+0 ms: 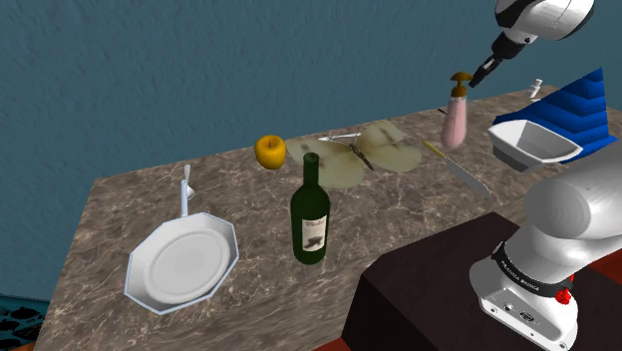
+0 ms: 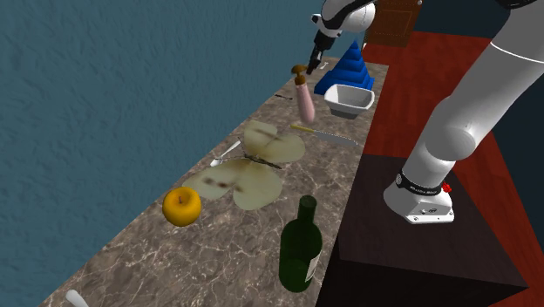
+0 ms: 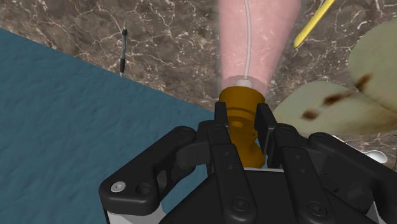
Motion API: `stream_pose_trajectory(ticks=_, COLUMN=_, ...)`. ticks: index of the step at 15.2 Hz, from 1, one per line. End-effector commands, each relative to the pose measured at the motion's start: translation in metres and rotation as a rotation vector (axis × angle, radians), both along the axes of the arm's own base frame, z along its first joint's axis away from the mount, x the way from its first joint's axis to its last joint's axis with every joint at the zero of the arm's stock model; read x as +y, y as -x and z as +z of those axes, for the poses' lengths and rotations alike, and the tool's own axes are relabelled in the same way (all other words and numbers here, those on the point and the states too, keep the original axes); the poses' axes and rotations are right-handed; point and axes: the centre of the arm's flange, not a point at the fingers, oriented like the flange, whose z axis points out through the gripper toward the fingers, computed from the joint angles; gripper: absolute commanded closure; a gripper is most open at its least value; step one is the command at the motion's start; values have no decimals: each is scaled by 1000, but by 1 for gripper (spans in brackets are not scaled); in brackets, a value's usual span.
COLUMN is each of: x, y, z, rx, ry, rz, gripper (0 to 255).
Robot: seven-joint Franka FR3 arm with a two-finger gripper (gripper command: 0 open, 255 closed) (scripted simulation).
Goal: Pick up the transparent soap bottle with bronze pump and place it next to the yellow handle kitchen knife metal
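Note:
The soap bottle (image 1: 456,122) is a pale pink see-through body with a bronze pump on top. It leans slightly at the far end of the marble counter (image 1: 419,214), and I cannot tell whether its base touches the counter. My gripper (image 1: 476,80) comes down on it from above. In the wrist view my gripper (image 3: 242,124) is shut on the bronze pump neck, with the bottle (image 3: 254,38) hanging below. The yellow-handled knife (image 1: 457,170) lies flat just beside the bottle's base, and its handle (image 3: 313,24) shows by the bottle. The second exterior view has the bottle (image 2: 304,103), gripper (image 2: 307,68) and knife (image 2: 324,133) close together.
A white dish (image 1: 533,145) and a blue stepped stack (image 1: 576,105) stand just beyond the knife. A butterfly-shaped beige mat (image 1: 364,155), a yellow apple (image 1: 270,152), a green wine bottle (image 1: 310,214) and a white plate (image 1: 182,261) spread along the counter. A black pen (image 3: 123,49) lies near the wall.

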Motion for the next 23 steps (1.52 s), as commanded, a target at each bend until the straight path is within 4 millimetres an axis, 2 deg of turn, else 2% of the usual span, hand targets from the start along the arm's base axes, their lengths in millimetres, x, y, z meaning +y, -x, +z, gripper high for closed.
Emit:
stream_pose_trajectory(ticks=1, x=1, y=0, z=-11, rx=-1, ry=1, rz=0, gripper=255)
stream_pose_trajectory(ticks=2, x=1, y=0, z=-18, rx=-1, ry=1, rz=0, gripper=255)
stream_pose_trajectory(ticks=10, x=1, y=0, z=-18, rx=-1, ry=1, rz=0, gripper=255)
stream_pose_trajectory(ticks=11, x=2, y=1, z=-19, rx=-1, ry=1, rz=0, gripper=0)
stream_pose_trajectory(ticks=16, x=1, y=0, z=-18, rx=-1, ry=1, rz=0, gripper=0)
stream_pose_trajectory(ticks=20, x=8, y=16, z=28, rx=-1, ry=1, rz=0, gripper=0)
stream_pose_trajectory(ticks=23, x=8, y=16, z=28, rx=-1, ry=1, rz=0, gripper=0)
